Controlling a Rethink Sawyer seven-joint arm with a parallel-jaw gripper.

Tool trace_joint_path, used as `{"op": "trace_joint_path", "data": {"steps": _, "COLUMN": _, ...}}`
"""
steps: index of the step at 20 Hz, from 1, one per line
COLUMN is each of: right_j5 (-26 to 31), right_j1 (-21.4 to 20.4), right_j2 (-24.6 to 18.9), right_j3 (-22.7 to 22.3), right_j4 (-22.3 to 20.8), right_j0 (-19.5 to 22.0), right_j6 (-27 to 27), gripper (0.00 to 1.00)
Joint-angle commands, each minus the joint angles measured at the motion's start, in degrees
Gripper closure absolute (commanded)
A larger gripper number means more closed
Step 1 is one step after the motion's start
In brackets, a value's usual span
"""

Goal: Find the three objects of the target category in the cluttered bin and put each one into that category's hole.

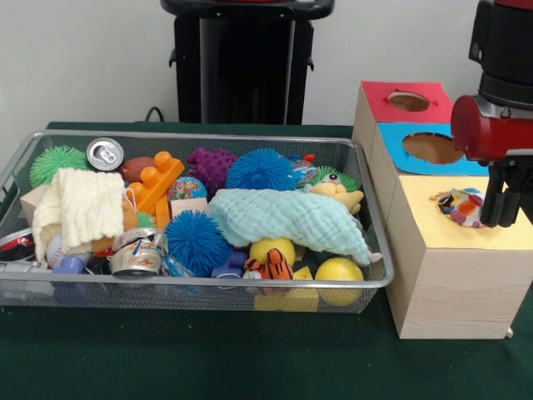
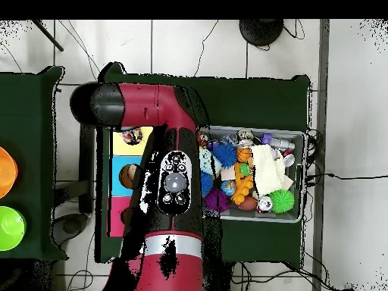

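Note:
The wire mesh bin [image 1: 376,218] is full of toys, cloths and cans; it also shows in the overhead view [image 2: 305,176]. One crumpled polka-dot wrapper [image 1: 460,207] lies in the hole of the yellow-topped box [image 1: 433,225], and shows there from above [image 2: 132,136]. My gripper [image 1: 505,218] hangs just right of that wrapper over the yellow top, closed and holding nothing. A dotted, wrapper-like thing [image 1: 186,188] sits in the bin behind the orange block. In the overhead view my arm hides the gripper.
Blue-topped [image 1: 433,148] and red-topped [image 1: 406,102] boxes stand behind the yellow one. The bin holds spiky blue balls [image 1: 196,242], a mint cloth [image 1: 287,215], a cream cloth [image 1: 83,204], dented cans [image 1: 105,153], yellow balls [image 1: 338,273] and orange blocks [image 1: 156,179].

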State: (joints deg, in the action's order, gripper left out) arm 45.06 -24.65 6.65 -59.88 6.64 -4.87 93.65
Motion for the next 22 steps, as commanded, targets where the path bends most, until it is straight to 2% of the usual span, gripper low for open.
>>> {"op": "trace_joint_path", "data": {"steps": 1, "right_j5": -1.18, "right_j1": 1.81, "right_j2": -4.32, "right_j3": -6.48, "right_j4": -3.38, "right_j0": 1.68, "right_j6": 1.28, "gripper": 1.00}}
{"op": "trace_joint_path", "data": {"steps": 6, "right_j5": -2.70, "right_j1": 2.26, "right_j2": -4.61, "right_j3": -7.36, "right_j4": -3.70, "right_j0": 2.04, "right_j6": 1.64, "gripper": 1.00}}
{"op": "trace_joint_path", "data": {"steps": 14, "right_j5": -1.74, "right_j1": 1.95, "right_j2": -4.91, "right_j3": -6.93, "right_j4": -3.84, "right_j0": 2.25, "right_j6": 1.50, "gripper": 1.00}}
{"op": "trace_joint_path", "data": {"steps": 22, "right_j5": -4.33, "right_j1": 1.82, "right_j2": -5.85, "right_j3": -8.82, "right_j4": -3.67, "right_j0": 2.99, "right_j6": 1.31, "gripper": 1.00}}
